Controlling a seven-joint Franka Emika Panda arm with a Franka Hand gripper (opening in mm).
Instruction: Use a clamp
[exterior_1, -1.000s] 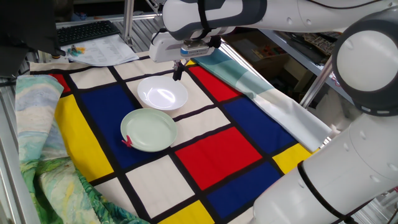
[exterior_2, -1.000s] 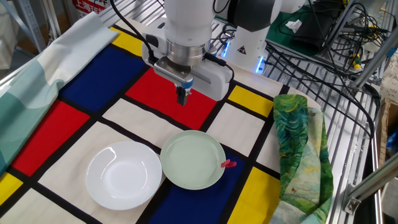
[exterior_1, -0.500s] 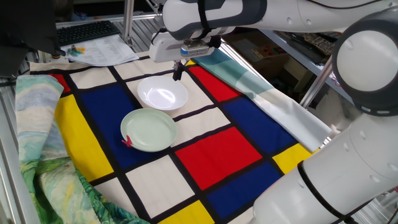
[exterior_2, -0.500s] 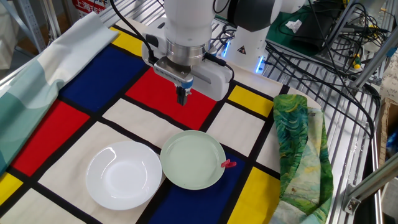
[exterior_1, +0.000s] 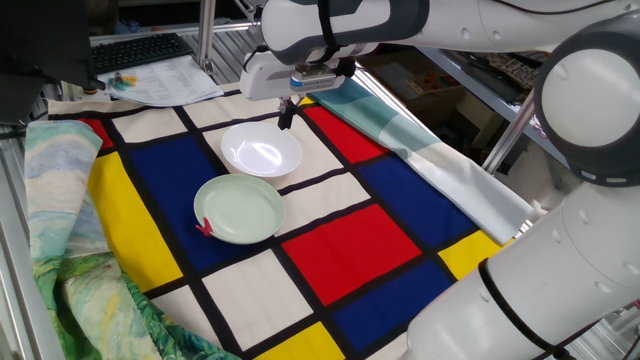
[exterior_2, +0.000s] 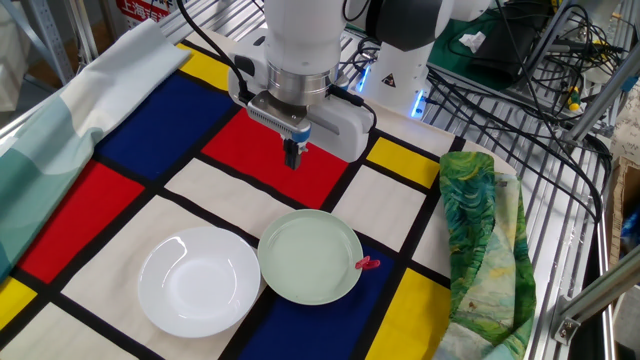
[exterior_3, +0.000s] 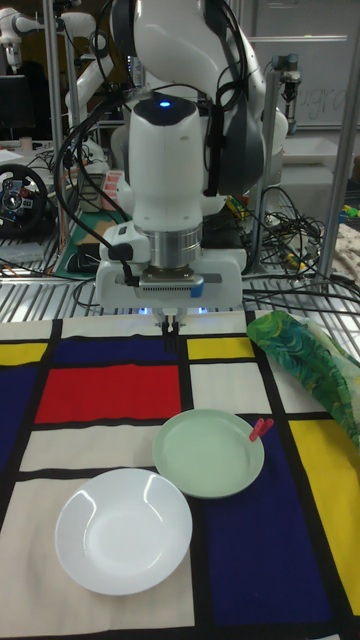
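Gripper idle above the cloth, clamp not yet approached.

Across the last second we see no change: the gripper (exterior_2: 293, 157) hangs in the same spot over the checked cloth (exterior_2: 120, 130) on the worktop, fingers pressed together and holding nothing. The clamp (exterior_2: 367, 264) sits clipped on the green bowl (exterior_2: 311, 256) rim, well apart from the gripper. The white bowl (exterior_2: 198, 280) touches the green one. We judge the reach for the clamp hasn't started.
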